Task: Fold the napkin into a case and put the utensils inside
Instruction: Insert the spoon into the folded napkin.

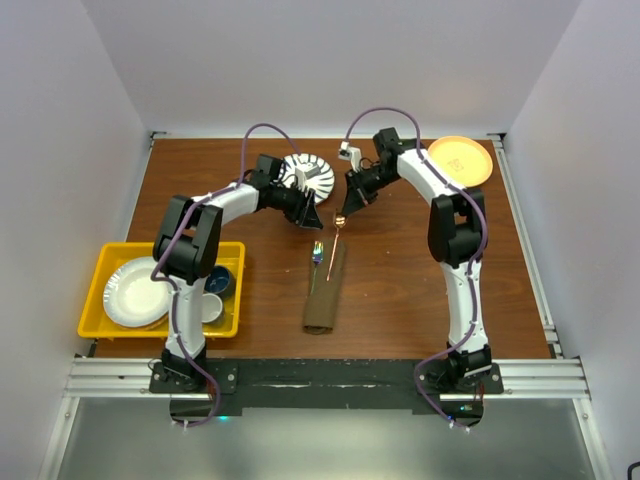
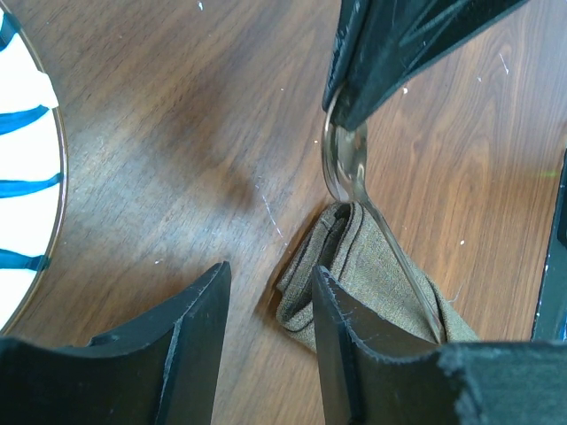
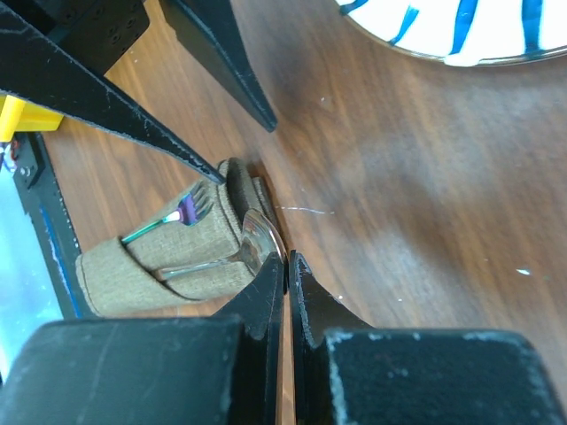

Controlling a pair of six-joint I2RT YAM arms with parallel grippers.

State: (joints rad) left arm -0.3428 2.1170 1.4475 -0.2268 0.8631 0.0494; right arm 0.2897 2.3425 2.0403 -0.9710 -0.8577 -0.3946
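Case [image 1: 324, 298] lies mid-table. Right gripper [image 3: 286, 266] pinches the copper spoon [image 3: 257, 237] at its far mouth, left gripper [image 2: 270, 288] hovers half-open and empty, fork [image 1: 317, 252] already tucked in. A crooked push could bunch the cloth.

Bright even light, soft shadows, mild glare
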